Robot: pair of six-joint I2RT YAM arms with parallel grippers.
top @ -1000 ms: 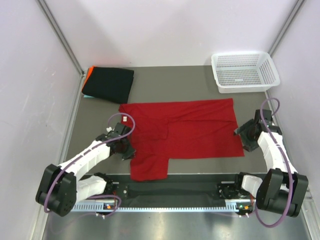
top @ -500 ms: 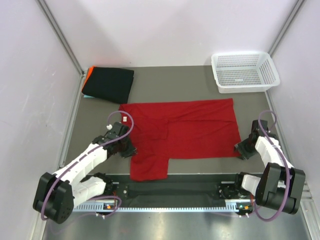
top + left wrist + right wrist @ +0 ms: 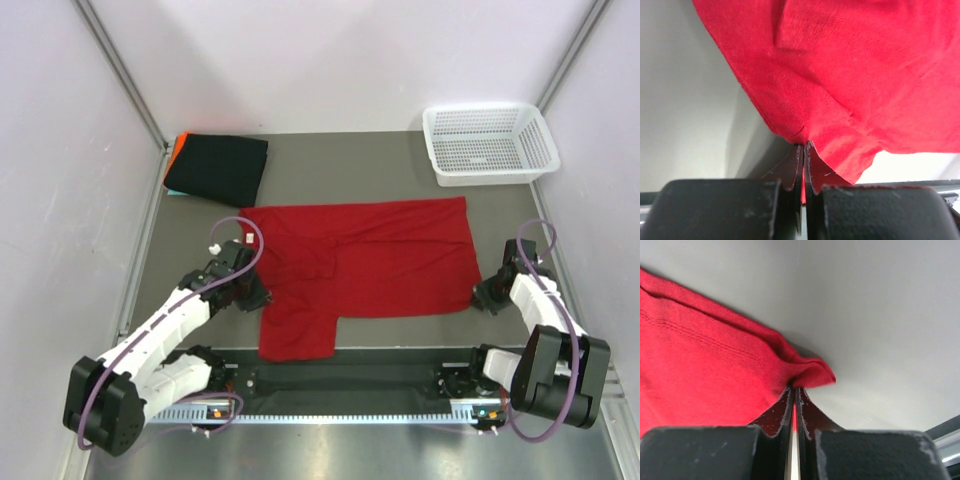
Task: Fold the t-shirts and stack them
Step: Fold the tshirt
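Two grippers grasp the red t-shirt (image 3: 390,255). At 8 o'clock in the top view, you find the left gripper (image 3: 258,297) clenched on the shirt's left edge; its wrist view shows red cloth pinched between the closed jaws. At 4 o'clock, the right gripper (image 3: 482,297) is clenched on the near right hem corner. The shirt lies spread across the centre of the grey table (image 3: 340,160). At 10 o'clock, a folded black t-shirt (image 3: 218,168) rests on an orange t-shirt (image 3: 176,148) and a light-blue t-shirt (image 3: 172,192), both seen as edges only. At 2 o'clock stands the white mesh basket (image 3: 490,172). Markings on the near rail (image 3: 340,412) are too small to read.
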